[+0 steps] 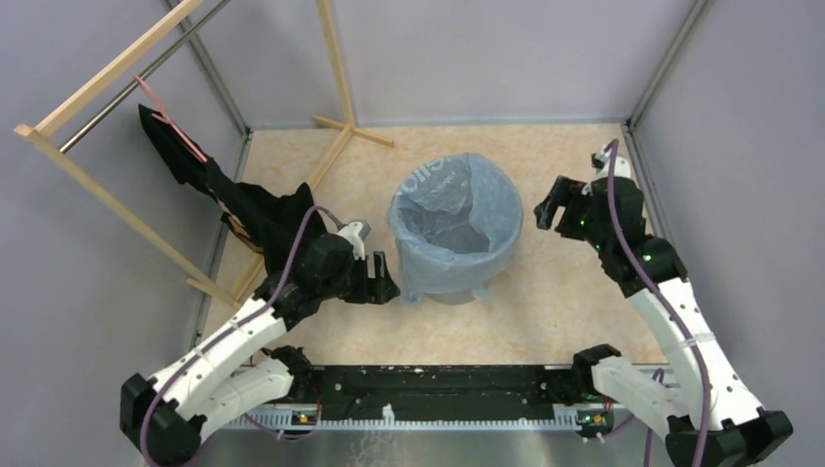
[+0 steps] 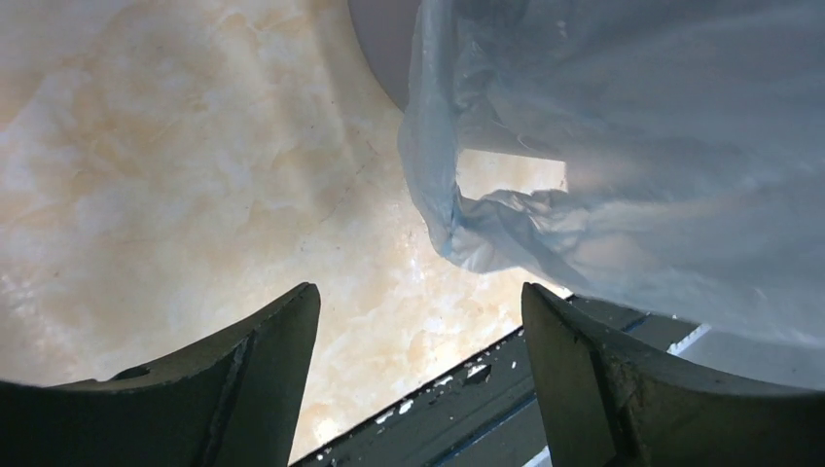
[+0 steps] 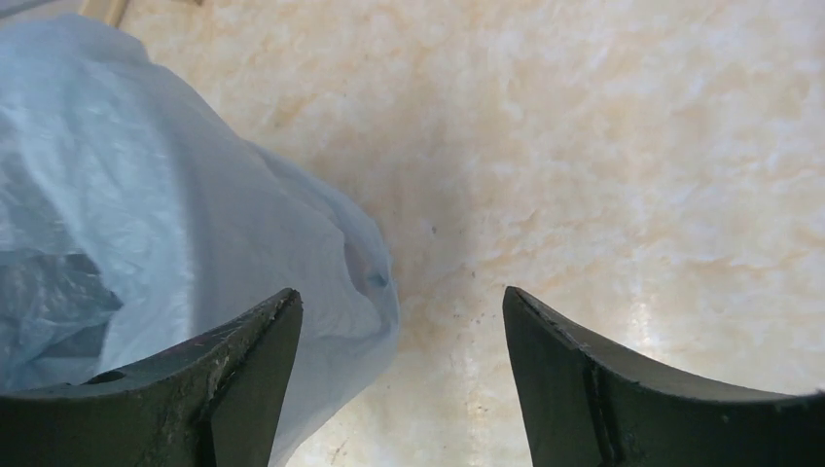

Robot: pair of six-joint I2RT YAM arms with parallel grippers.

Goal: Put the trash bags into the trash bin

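1. Trash bag (image 1: 449,209): pale-blue film lining the trash bin (image 2: 381,44). Its mouth is folded out over the rim and hangs down the outer wall. The bin stands between the two arms.
2. Left gripper (image 1: 387,277): jaws spread, nothing between them. The bag's hanging hem lies just ahead and to its right, near but not touching. This arm is the nearer one.
3. Right gripper (image 1: 547,209): jaws likewise apart and empty, standing off the bin's right side. The draped film lies to its left.
4. Judgement: the bag appears seated, and any further tucking would suit the left arm.
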